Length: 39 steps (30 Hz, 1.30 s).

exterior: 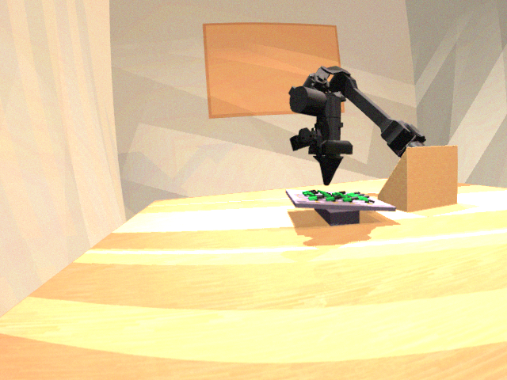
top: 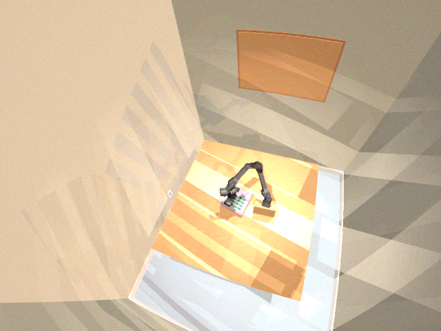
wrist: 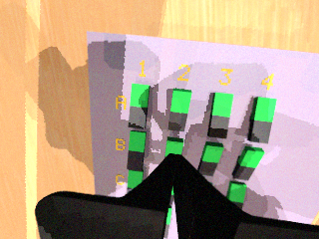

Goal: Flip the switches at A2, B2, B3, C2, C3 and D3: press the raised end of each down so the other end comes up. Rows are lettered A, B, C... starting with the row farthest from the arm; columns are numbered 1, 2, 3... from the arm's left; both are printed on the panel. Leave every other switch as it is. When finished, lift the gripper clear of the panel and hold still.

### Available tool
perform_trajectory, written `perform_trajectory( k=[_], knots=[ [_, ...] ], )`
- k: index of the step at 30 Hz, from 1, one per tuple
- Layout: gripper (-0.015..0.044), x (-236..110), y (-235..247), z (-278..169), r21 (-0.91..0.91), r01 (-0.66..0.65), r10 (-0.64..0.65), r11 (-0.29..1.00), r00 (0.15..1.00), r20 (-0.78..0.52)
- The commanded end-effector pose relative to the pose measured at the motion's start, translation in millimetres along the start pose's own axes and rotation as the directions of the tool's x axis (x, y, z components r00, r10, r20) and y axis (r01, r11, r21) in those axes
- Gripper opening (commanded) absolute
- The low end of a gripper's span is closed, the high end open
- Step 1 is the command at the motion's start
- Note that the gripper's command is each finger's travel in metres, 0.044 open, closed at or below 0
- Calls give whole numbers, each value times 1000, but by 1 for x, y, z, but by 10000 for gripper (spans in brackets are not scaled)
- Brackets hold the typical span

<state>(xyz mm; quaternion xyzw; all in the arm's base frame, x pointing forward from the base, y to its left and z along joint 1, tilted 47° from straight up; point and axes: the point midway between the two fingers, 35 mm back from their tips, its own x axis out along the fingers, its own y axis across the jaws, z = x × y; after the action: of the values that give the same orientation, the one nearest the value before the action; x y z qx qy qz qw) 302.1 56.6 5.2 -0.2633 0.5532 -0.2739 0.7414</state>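
Observation:
The lilac switch panel point(wrist: 299, 75) point(exterior: 298, 199) point(top: 249, 196) sits on a dark pedestal on the wooden table and carries green rocker switches under yellow row and column labels. My gripper point(wrist: 173, 159) point(exterior: 327, 182) point(top: 230, 198) is shut on nothing and points straight down. Its tip hangs a little above the panel, over the B2 switch point(wrist: 174, 145), which it partly hides. The A2 switch point(wrist: 179, 109) lies just beyond the tip. The B3 switch point(wrist: 211, 156) and the C4 switch point(wrist: 237, 193) show to its right. The lower rows are hidden behind the fingers.
A wooden wedge block point(exterior: 425, 180) point(top: 264, 212) stands right beside the panel, at the arm's base. An orange board point(exterior: 270, 67) point(top: 288, 64) hangs on the far wall. The table point(exterior: 245, 286) stretches wide around the panel.

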Motion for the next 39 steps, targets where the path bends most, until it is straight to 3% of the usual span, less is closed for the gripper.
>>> perform_trajectory(
  k=[1, 39],
  knots=[
    [0, 5, 0, -2, -8, 5, -5, 1000, 1000, -2],
    [0, 18, -1, -2, -8, 6, -6, 1000, 1000, -2]
  ],
)
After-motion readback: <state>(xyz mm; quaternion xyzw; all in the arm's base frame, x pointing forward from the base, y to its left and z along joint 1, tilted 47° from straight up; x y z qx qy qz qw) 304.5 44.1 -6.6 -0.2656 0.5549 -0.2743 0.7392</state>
